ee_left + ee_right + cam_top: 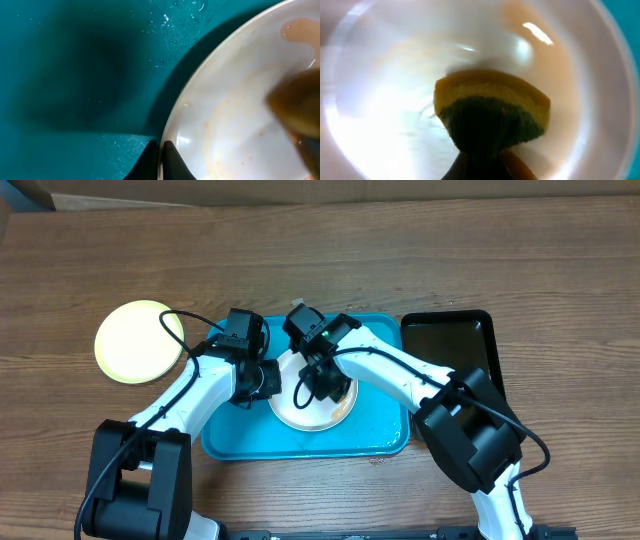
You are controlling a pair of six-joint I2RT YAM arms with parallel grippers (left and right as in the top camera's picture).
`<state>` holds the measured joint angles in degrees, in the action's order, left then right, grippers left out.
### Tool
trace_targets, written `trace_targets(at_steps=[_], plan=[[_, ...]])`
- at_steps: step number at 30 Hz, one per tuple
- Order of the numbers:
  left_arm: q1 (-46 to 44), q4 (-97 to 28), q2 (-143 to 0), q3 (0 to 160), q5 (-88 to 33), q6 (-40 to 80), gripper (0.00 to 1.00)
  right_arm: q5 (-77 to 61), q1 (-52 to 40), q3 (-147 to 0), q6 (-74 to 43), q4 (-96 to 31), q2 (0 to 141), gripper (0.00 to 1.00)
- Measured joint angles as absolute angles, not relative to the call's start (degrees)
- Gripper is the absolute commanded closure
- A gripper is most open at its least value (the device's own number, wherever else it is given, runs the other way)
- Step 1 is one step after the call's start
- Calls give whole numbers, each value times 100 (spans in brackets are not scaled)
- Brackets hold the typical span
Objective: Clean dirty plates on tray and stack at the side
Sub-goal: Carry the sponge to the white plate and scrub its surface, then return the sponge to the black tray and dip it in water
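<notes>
A white plate [300, 412] lies on the turquoise tray [375, 430]; faint orange smears show on it in the left wrist view [235, 125]. My left gripper [262, 380] is shut on the plate's left rim [161, 150]. My right gripper [325, 385] is shut on a yellow and green sponge [490, 112] and presses it on the plate's inside [385, 100]. A pale lime-green plate [138, 341] lies on the table left of the tray. I see no third plate apart from these two.
A black tray [455, 345] stands right of the turquoise tray, partly under my right arm. The wooden table [400, 260] stretches behind both trays.
</notes>
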<state>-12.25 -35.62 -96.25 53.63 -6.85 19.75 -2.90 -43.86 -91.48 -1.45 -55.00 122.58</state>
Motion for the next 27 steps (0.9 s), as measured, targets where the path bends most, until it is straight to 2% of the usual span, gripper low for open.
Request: trace_targets(at_steps=[4, 10, 15, 17, 22, 27], plan=[[-1225, -3562, -9625, 5363, -687, 1975, 93, -825, -4368, -9415, -89, -5553, 12357, 96], [-1225, -3594, -9625, 5363, -705, 1975, 91, -1131, -4023, -10287, 58, -6335, 12436, 96], [-1225, -3603, -9625, 5363, -707, 1975, 89, -1085, -3354, -11085, 224, -7188, 12436, 96], [-1225, -3601, -9625, 5363, -707, 1977, 84, -849, -3026, -11185, 228, -7413, 12436, 96], [-1225, -3597, -9625, 5363, -707, 1994, 74, -224, -2252, -11161, -5, -7902, 12436, 96], [-1225, -3468, -9625, 5363, -707, 2040, 70, 108, -1455, -10785, -336, -7920, 12436, 96]])
